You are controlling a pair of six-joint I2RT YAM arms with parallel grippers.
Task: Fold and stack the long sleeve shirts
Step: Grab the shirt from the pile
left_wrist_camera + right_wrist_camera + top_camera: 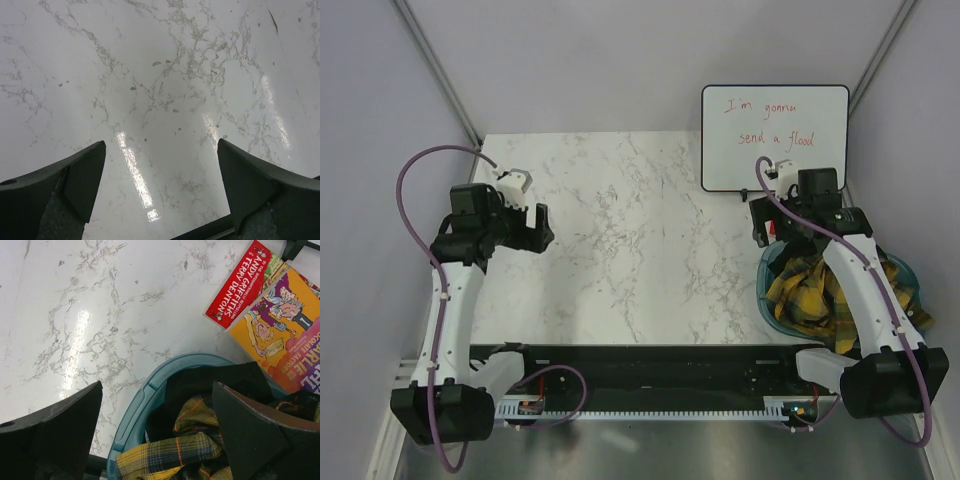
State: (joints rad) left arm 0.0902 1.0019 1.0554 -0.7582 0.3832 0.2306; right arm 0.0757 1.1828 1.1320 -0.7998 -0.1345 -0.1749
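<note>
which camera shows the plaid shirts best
Right wrist: the shirts sit close up, plaid clear, bunched in the basket. The top view shows them small and partly behind the right arm. The left wrist view shows only table.

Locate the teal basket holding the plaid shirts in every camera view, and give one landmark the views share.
Top external: teal basket at the right edge, partly under the right arm.
Left wrist: not in view.
Right wrist: teal basket at bottom centre, plaid shirts inside.
Shared landmark: the white marble tabletop, seen in all three views.
</note>
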